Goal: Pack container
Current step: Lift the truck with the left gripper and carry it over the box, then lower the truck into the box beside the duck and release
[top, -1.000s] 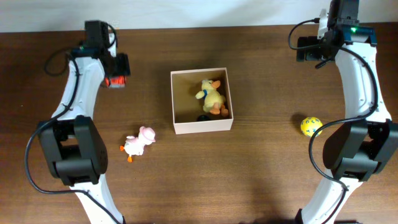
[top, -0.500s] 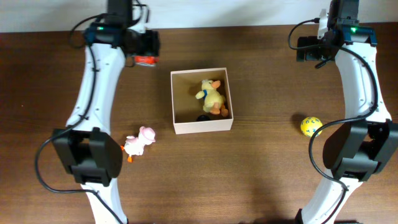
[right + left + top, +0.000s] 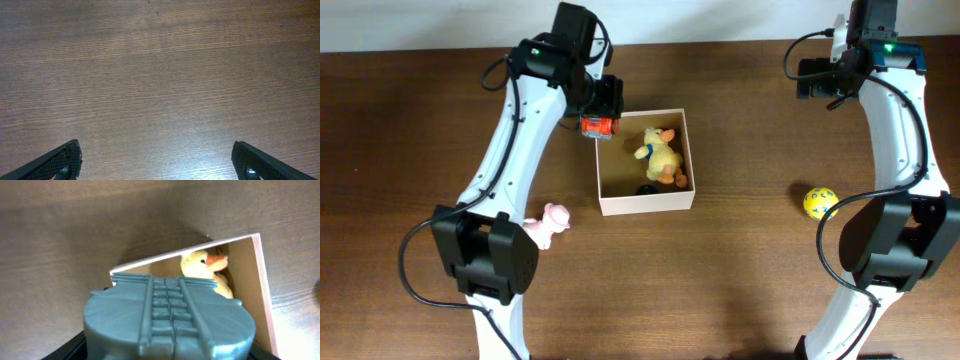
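Overhead, container: a square, shallow cream-walled box with a tan inside (image 3: 647, 203) sits mid-table, open-topped, with a yellow plush duck (image 3: 664, 155) inside.
Overhead, handling: it is probably light and thin-walled, likely to slide if nudged; pinching one wall at the rim looks best.
Overhead, left gripper (image 3: 598, 120): hovers over the box's far-left corner, clamped on a red and grey-blue plastic toy (image 3: 597, 128).
Left wrist, toy (image 3: 167, 315): its ribbed grey-blue face fills the foreground, with the box wall (image 3: 247, 275) and the duck (image 3: 205, 265) beyond.
Right wrist, right gripper (image 3: 160, 160): spread wide and empty over the bare brown wooden table (image 3: 160, 75), well apart from the box.
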Robot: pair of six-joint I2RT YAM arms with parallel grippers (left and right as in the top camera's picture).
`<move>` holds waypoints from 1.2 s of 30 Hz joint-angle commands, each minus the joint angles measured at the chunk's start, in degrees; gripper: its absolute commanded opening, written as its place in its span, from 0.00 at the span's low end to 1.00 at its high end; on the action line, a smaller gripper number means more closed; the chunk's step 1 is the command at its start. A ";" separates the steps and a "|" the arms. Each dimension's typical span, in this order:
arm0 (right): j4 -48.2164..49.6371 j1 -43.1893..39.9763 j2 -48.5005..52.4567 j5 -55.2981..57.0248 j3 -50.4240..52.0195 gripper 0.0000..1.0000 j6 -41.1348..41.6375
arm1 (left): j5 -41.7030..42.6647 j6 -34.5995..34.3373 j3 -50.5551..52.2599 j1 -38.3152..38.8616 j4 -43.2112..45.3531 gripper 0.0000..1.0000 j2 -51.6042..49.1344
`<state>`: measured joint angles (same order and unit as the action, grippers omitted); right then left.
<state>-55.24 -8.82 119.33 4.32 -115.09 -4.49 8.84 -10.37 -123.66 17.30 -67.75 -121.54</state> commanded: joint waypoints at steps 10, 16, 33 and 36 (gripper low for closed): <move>0.00 0.07 0.31 0.66 -1.07 0.99 0.24 | 0.83 -2.49 -0.87 4.59 -1.33 0.40 -3.89; 0.00 0.07 0.31 0.66 -1.07 0.99 0.24 | 0.83 -2.49 -0.87 4.79 -1.55 0.40 -8.63; 0.00 0.07 0.31 0.66 -1.07 0.99 0.24 | -8.11 -2.49 -0.87 4.66 -1.29 0.41 -12.20; 0.00 0.07 0.31 0.66 -1.07 0.99 0.24 | -9.90 -2.47 -0.87 4.66 -1.25 0.48 -12.20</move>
<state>-55.24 -8.82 119.33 4.32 -115.11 -4.49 2.48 -12.16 -123.66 22.22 -69.14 -133.80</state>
